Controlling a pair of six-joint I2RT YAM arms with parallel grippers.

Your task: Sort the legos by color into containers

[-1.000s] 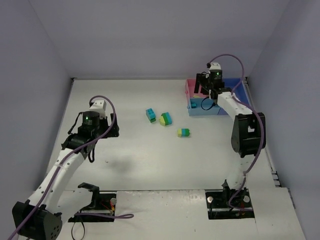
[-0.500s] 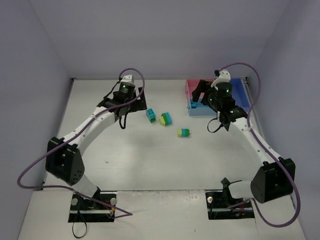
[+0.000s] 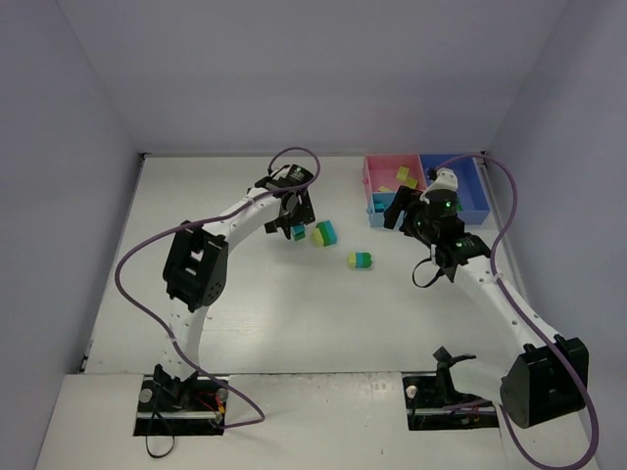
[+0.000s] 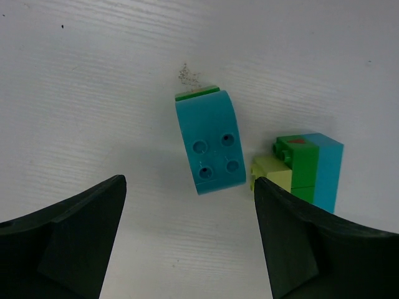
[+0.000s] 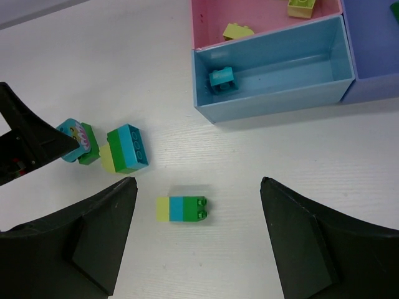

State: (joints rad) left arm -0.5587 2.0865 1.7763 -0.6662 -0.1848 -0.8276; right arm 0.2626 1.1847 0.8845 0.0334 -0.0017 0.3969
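Note:
Three lego pieces lie mid-table. A cyan-and-green piece (image 3: 298,231) lies between the open fingers of my left gripper (image 3: 292,223), just ahead of its tips in the left wrist view (image 4: 209,143); the gripper (image 4: 187,212) holds nothing. Right beside it lies a yellow-green, green and cyan stack (image 3: 325,233) (image 4: 305,168). A three-colour piece (image 3: 360,259) (image 5: 182,208) lies below my open, empty right gripper (image 3: 397,213) (image 5: 197,184). The joined containers stand at the back right: pink (image 5: 206,25), light blue (image 5: 280,103), darker blue (image 5: 374,50).
The pink tray holds three yellow-green bricks (image 5: 237,30) (image 5: 301,6). The light blue tray holds one cyan brick (image 5: 222,77). Grey walls close in the table on the left, back and right. The left arm's purple cable (image 3: 147,257) loops over the table's left part.
My left arm has swung from the table's left side to the cyan-and-green piece. My right arm has drawn back from the trays to above the three-colour piece. The legos have not moved.

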